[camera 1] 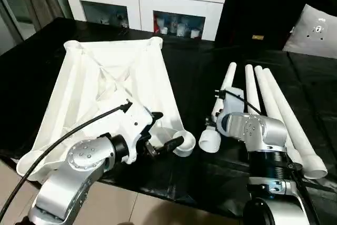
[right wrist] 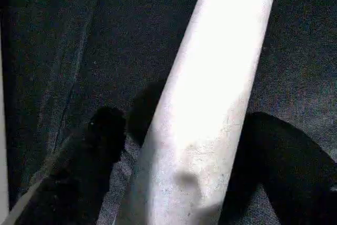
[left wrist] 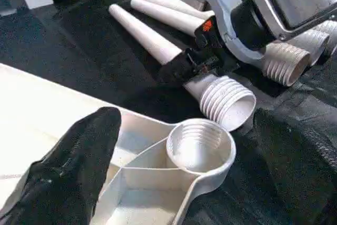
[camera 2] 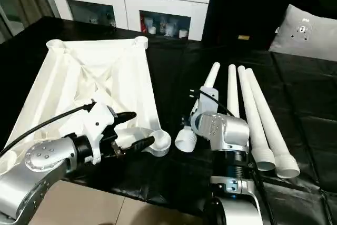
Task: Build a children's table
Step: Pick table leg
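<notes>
Tabletop [camera 1: 105, 85] upside down on black cover [camera 1: 195, 72], on robot's left, ribbed underside up w/ round sockets at corners; near corner socket [left wrist: 200, 145] threaded inside, sitting close to cover's front edge. Left gripper [camera 1: 164, 130] low over that near corner, fingers [left wrist: 68, 169] spread wide apart either side of socket, nothing between them, one finger above the ribs & the other toward socket's rim. Cable [camera 1: 63, 130] running from left wrist back over tabletop. Just right of socket, 1st leg [camera 1: 220, 110] lying on cover, threaded wide end [left wrist: 227, 101] near the socket but apart from it, narrow end pointing away toward cabinet [camera 1: 142, 3]. Right gripper [right wrist: 184, 151] down over this leg, one black finger [right wrist: 89, 156] each side of the tube; jaws astride leg, contact w/ it can't tell. Further right, 3 more legs [camera 1: 274, 114] side by side on cover, wide ends toward robot, narrow ends away, fanning slightly. Grey pillow [camera 1: 316, 30] at far right behind table. Cabinet at back w/ glass doors, small items inside, dark bag-like clutter on top.
</notes>
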Controlling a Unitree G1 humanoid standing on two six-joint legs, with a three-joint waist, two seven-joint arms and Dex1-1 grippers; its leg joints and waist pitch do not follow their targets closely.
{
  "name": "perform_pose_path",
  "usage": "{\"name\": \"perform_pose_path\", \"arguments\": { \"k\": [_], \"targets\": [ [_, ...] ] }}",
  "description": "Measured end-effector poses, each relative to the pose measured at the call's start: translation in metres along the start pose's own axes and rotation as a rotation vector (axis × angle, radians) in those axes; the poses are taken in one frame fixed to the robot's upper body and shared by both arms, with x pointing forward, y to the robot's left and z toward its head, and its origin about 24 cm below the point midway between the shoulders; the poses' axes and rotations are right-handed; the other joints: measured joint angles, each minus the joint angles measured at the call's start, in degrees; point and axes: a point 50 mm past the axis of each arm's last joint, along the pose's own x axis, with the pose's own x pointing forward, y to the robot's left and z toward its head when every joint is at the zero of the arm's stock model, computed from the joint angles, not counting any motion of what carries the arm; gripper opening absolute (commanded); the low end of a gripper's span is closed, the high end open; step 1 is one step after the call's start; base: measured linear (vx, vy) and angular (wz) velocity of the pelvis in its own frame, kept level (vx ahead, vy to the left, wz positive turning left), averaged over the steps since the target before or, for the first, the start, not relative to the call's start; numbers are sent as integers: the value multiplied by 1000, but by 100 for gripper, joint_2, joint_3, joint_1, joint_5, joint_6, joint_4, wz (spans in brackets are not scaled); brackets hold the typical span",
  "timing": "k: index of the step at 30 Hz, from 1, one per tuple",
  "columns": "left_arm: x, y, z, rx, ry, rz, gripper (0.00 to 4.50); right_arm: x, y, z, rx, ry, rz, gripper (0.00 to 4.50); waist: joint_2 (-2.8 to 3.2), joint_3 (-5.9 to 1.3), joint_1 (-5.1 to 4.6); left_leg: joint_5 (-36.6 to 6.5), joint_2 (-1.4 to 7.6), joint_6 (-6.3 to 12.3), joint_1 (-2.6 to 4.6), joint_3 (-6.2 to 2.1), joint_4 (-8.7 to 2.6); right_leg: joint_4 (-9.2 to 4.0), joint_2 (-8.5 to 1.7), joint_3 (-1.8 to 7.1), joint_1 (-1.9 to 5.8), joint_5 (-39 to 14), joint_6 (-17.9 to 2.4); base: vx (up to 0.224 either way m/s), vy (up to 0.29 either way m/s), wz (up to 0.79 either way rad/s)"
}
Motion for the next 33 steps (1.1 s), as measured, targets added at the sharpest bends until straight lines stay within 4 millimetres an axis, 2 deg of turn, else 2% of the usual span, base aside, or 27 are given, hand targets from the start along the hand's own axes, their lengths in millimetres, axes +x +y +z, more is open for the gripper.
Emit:
{"name": "perform_pose_path", "arguments": {
  "k": [13, 15, 17, 21, 33],
  "targets": [
    [1, -2, -2, -7, 1, 5, 450, 0, -2, 0, 9, 11, 12, 272, 2, 0, 6, 1, 4, -1, -2, 5, 0, 0, 0, -1, -2, 0, 0, 0, 0, 0],
    [2, -3, -2, -6, 2, 2, 450, -1, -3, 0, 11, 7, 10, 245, 2, 0, 5, 1, 5, -1, -1, 5, -1, -1, 0, -1, -2, -1, 0, 0, 0, 0],
    [4, -4, -1, -4, -6, -2, 450, -1, -4, 0, 16, 5, 7, 245, 0, -1, 4, 1, 5, -1, 0, 7, 0, -1, 0, 0, -1, -1, 0, 0, 0, 0],
    [5, -5, -1, -14, -14, 3, 450, -2, -7, -1, 15, -1, 10, 197, 1, -1, 5, 2, 6, -2, 0, 6, 0, -1, 0, -1, -1, -2, 3, 0, 0, 0],
    [7, -1, 5, 20, -44, 37, 450, -3, -12, 4, 70, -55, 11, 185, 1, 0, 12, 5, 7, -5, -4, 8, 0, -1, 0, -1, -4, -1, 2, 0, 0, 0]
  ]
}}
